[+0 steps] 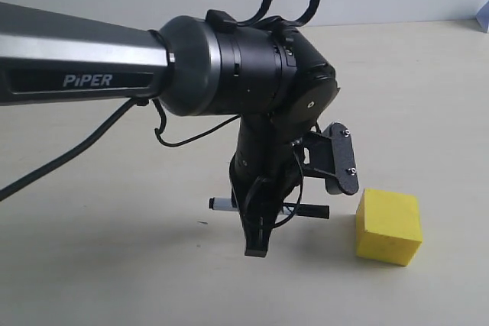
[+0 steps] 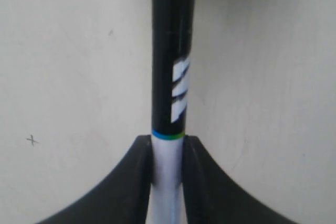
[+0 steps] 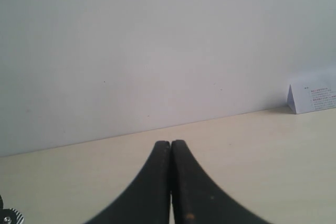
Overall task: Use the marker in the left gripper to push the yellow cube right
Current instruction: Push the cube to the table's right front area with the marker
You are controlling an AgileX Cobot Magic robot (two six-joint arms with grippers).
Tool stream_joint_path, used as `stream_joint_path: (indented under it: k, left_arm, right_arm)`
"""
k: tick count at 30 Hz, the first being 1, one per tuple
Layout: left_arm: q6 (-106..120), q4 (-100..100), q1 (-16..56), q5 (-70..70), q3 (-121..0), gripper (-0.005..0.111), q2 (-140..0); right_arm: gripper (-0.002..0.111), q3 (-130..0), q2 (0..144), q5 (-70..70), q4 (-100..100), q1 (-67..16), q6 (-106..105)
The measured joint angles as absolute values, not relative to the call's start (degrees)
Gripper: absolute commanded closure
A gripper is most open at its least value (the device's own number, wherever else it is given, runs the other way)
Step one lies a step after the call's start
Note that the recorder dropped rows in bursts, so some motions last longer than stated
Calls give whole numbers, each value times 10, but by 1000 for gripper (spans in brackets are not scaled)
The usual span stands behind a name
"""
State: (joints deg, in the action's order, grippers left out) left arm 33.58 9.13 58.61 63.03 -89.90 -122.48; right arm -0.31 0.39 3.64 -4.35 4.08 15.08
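The bright yellow cube [image 1: 388,227] rests on the table at the lower right of the exterior view. My left gripper [image 1: 257,243] hangs just left of it, fingers pointing down, shut on the marker [image 1: 269,208], which lies level across the fingers. The marker's black end points toward the cube with a small gap between them. In the left wrist view the fingers [image 2: 134,182] clamp the white barrel of the marker [image 2: 168,77], its black lettered cap reaching out beyond them. My right gripper [image 3: 170,145] is shut with nothing in it; the cube is out of both wrist views.
The beige table [image 1: 114,265] runs back to a pale wall. A small white printed card [image 3: 312,97] stands near the wall at the far right. A black cable [image 1: 61,162] hangs under the left arm. A tiny pen mark [image 2: 32,140] sits on the tabletop.
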Motion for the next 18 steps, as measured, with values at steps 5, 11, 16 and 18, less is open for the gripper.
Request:
stream_joint_path:
  k: [5,11,16,18]
  left_arm:
    - [339,91,586,624,-899,107,-1238]
    - [340,91,586,614,-899,107,-1240]
    - [347,91,586,603,-899,107,-1240]
    - [349,90,589,598,-903,107,-1241]
  right_arm:
    - [108,-3,4,36,-43,41,151]
    - [108,-3,4,36,-43,41,151]
    - [108,-3,4,36,-43,41,151]
    - [108,-3,4,36,-43,41,151]
